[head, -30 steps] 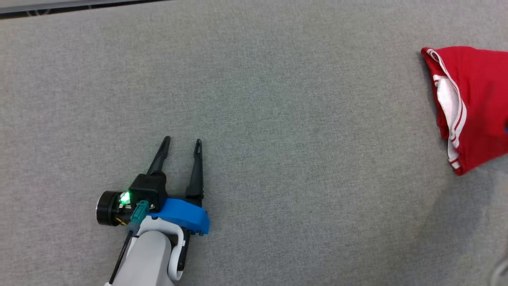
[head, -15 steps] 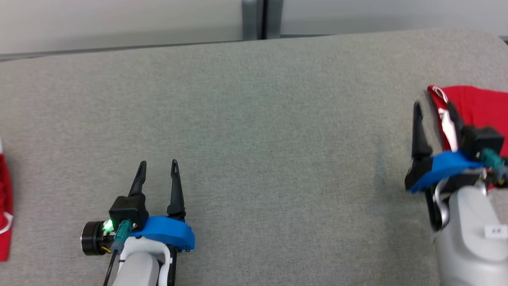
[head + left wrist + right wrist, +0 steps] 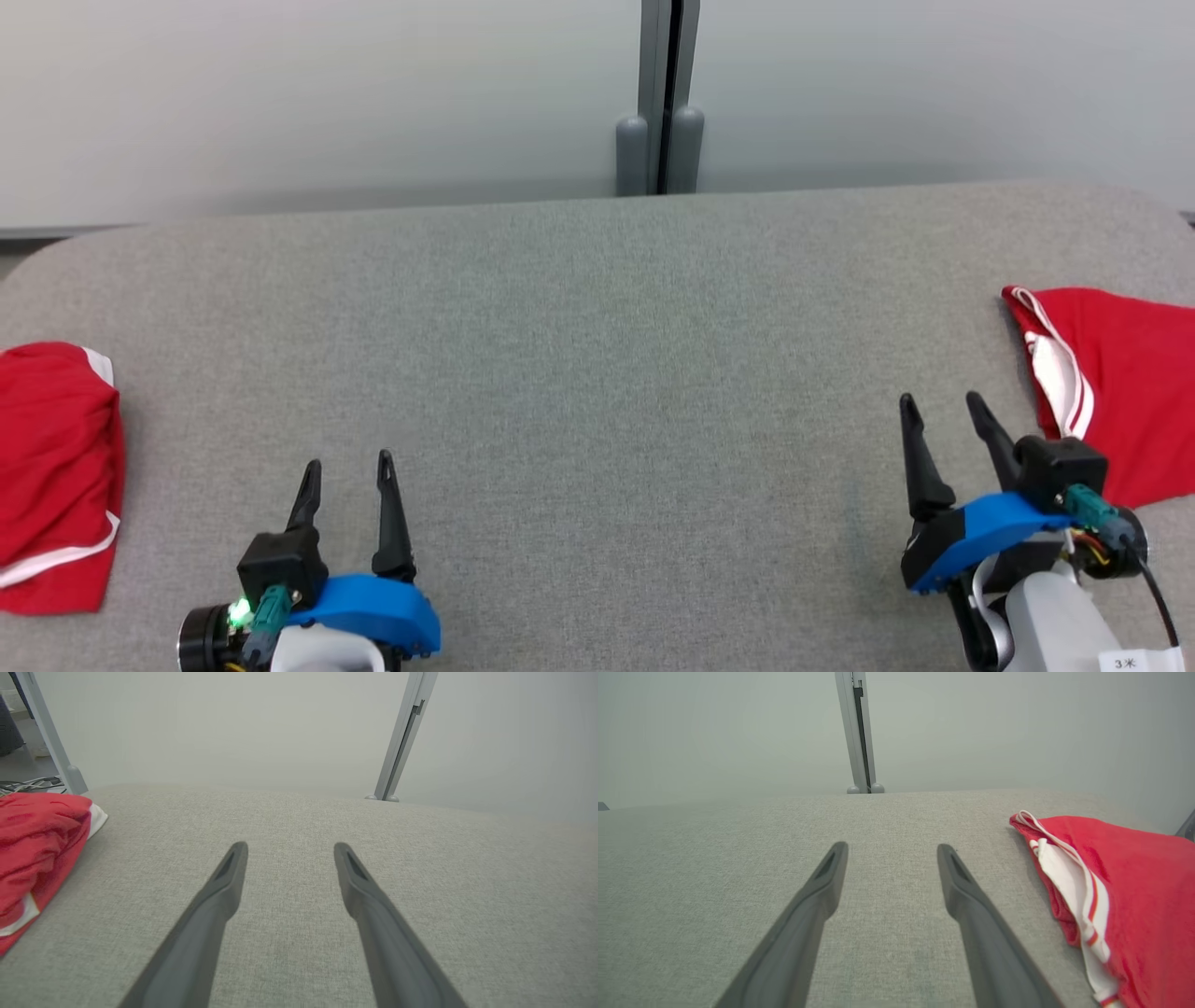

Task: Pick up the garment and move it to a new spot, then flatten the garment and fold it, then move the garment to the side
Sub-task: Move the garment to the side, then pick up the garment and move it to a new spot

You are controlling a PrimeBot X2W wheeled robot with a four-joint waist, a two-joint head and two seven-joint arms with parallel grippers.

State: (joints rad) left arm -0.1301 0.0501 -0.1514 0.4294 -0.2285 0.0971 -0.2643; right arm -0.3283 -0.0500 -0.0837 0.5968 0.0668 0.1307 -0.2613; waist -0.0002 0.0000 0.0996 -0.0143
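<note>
A big gray table (image 3: 597, 373) is in front of the robot, with a pale wall (image 3: 280, 93) and a gray post (image 3: 660, 93) behind it. The left gripper (image 3: 347, 462) is low on the left side, and its two dark fingers are spread apart with bare table showing between them. The right gripper (image 3: 939, 399) is low on the right side. Its fingers are spread apart the same way, and it holds no cloth. A red garment with white stripes (image 3: 1120, 373) lies on the table at the far right edge. It is just beside the right gripper, on that gripper's right. The fingers point past it and do not touch it. In the right wrist view, the right gripper (image 3: 892, 846) sits over the table and the red garment with white stripes (image 3: 1134, 882) lies flat close to its right finger, with a strip of gray table between the two. A second red garment (image 3: 56, 467) lies bunched at the far left edge of the table, well apart from the left gripper. In the left wrist view, the left gripper (image 3: 290, 847) points across the table toward the post (image 3: 402, 732), and the second red garment (image 3: 37, 835) is off to the left, away from both fingers.
</note>
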